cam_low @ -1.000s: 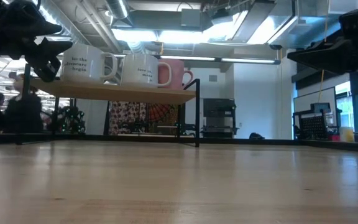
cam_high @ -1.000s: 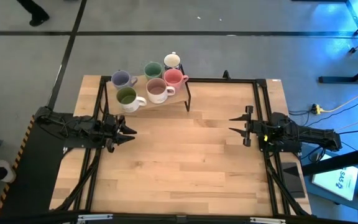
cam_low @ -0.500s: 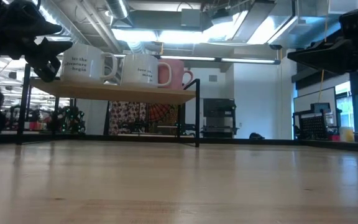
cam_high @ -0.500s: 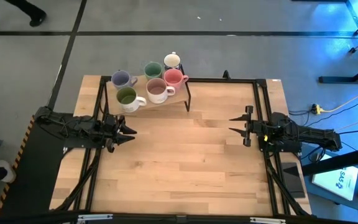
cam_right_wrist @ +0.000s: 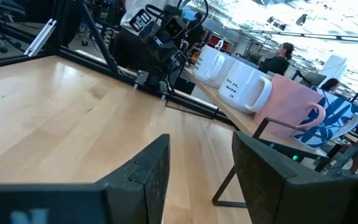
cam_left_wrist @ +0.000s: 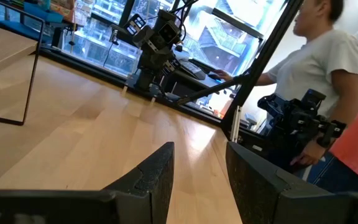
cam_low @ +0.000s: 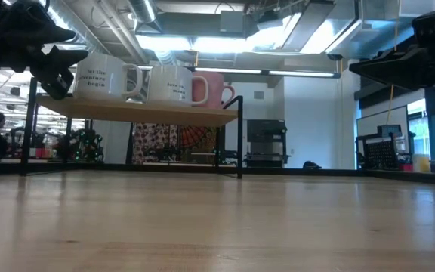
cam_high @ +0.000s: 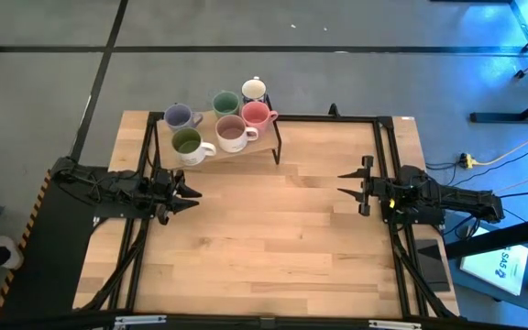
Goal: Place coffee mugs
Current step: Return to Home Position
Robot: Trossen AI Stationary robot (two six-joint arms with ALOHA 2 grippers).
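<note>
Six mugs stand upright on a raised wooden shelf point(cam_high: 246, 149) at the table's far left: lavender-blue point(cam_high: 180, 116), teal-green point(cam_high: 225, 102), white with blue pattern point(cam_high: 254, 89), pink point(cam_high: 258, 114), pale with a brown inside point(cam_high: 232, 133), and green with a white handle point(cam_high: 188, 143). The right wrist view shows the pink mug point(cam_right_wrist: 291, 109) and the blue-patterned one point(cam_right_wrist: 335, 121) side by side. My left gripper point(cam_high: 191, 192) hovers open, near side of the shelf. My right gripper point(cam_high: 346, 183) hovers open at the table's right, pointing left. Neither touches anything.
The shelf stands on thin black metal legs point(cam_low: 240, 136) with open space beneath it. Black frame rails point(cam_high: 379, 156) run along the table's left and right sides. Bare wood point(cam_high: 273, 229) lies between the grippers. A person point(cam_left_wrist: 328, 74) stands beyond the table's right side.
Both arms and all the mugs have kept still. Only a person in the room beyond the table's far left has moved.
</note>
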